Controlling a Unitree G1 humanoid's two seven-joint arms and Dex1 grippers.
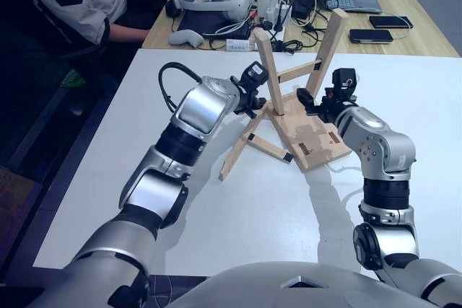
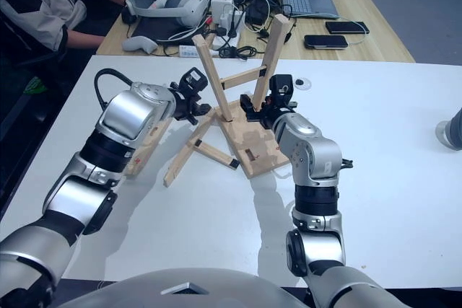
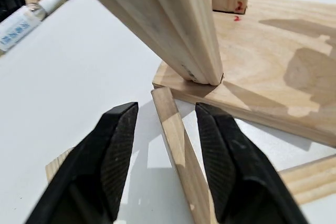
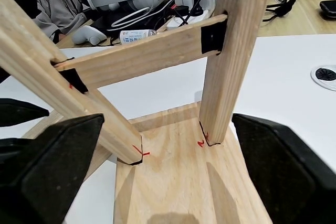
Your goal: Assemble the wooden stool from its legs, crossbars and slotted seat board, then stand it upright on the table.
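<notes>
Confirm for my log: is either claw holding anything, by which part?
Nothing held. Left claw part open above the end of the loose leg; right claw open over the seat board.

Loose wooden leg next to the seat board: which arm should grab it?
Left, probably. The left gripper has its part-open fingers above the loose leg, right by the seat board. The right gripper is open too, but it faces the two standing legs.

My pincer [image 3: 165, 113] stands partly spread, above a loose leg [image 3: 178, 150] whose end lies just beside the seat board [image 3: 273, 72]. At that board's near corner a fitted leg [image 3: 168, 19] rises. White tabletop [image 3: 79, 66] beneath.
</notes>
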